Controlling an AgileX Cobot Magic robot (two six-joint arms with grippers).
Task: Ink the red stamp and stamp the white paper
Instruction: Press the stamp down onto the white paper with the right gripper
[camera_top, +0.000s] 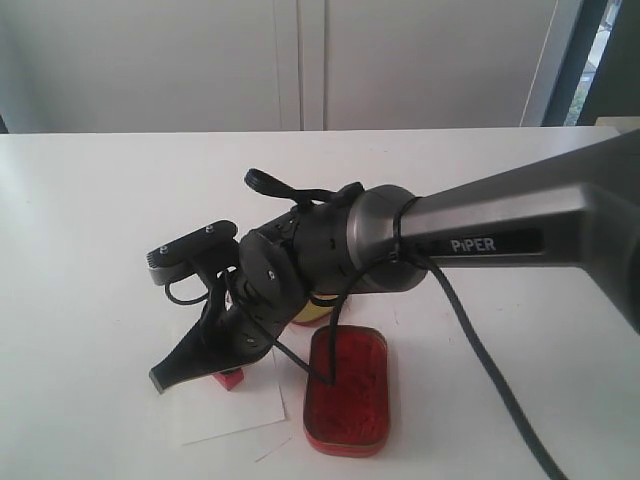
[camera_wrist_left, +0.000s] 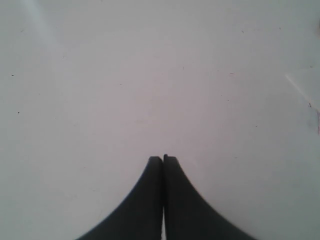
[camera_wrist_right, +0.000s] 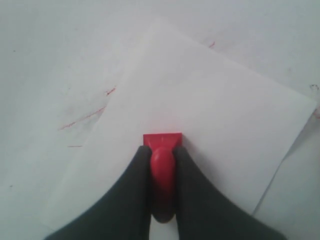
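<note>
My right gripper (camera_wrist_right: 162, 150) is shut on the handle of the red stamp (camera_wrist_right: 162, 142), whose blocky base points down at the white paper (camera_wrist_right: 210, 105). In the exterior view the same gripper (camera_top: 215, 365) hangs over the paper (camera_top: 235, 410) with the stamp (camera_top: 230, 378) at its tips, on or just above the sheet. The left gripper (camera_wrist_left: 163, 159) is shut with nothing in it, over bare white tabletop, and it does not show in the exterior view.
An open rectangular red tin of ink paste (camera_top: 347, 388) lies right of the paper. A gold-coloured lid (camera_top: 312, 310) peeks out behind the arm. Faint red smears (camera_wrist_right: 85, 117) mark the tabletop beside the paper. A black cable (camera_top: 480, 370) trails from the arm.
</note>
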